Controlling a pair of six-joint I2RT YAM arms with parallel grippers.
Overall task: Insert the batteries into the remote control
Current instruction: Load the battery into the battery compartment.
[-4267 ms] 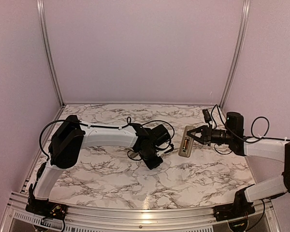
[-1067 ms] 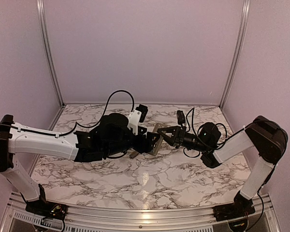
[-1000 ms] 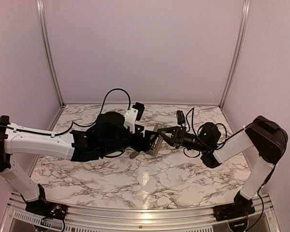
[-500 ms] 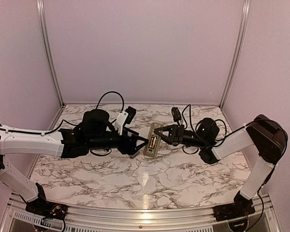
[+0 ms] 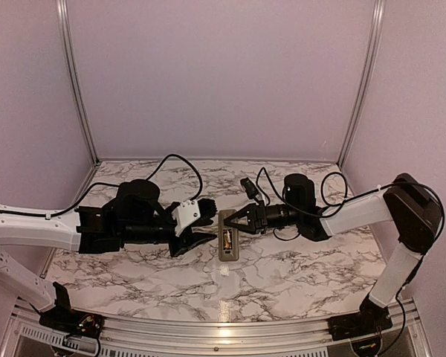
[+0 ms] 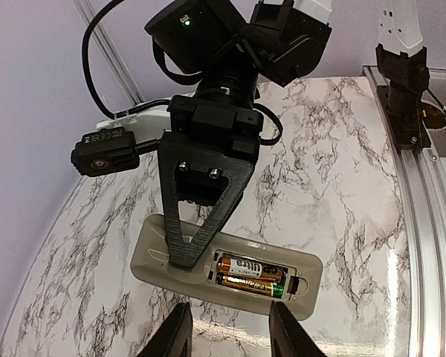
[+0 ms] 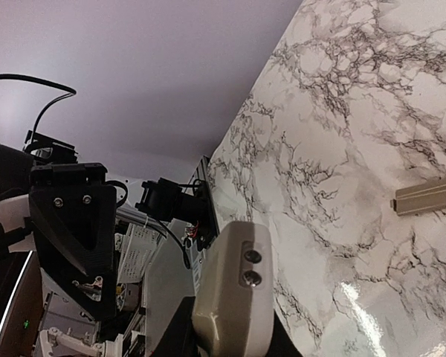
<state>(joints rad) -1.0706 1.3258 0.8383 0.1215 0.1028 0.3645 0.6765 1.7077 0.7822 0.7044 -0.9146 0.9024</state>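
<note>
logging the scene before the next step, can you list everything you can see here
remote control: one, greyish-tan back up, at the table's middle, compartment open
batteries: two, gold-toned, side by side inside the remote control's compartment
cover: one, beige, flat on the table, apart from the remote control
table: one, white marble with grey veins
walls: lilac, around the table
right gripper: one, black, jaws shut on the remote control's end
left gripper: one, black, jaws open and empty, facing the remote control
</note>
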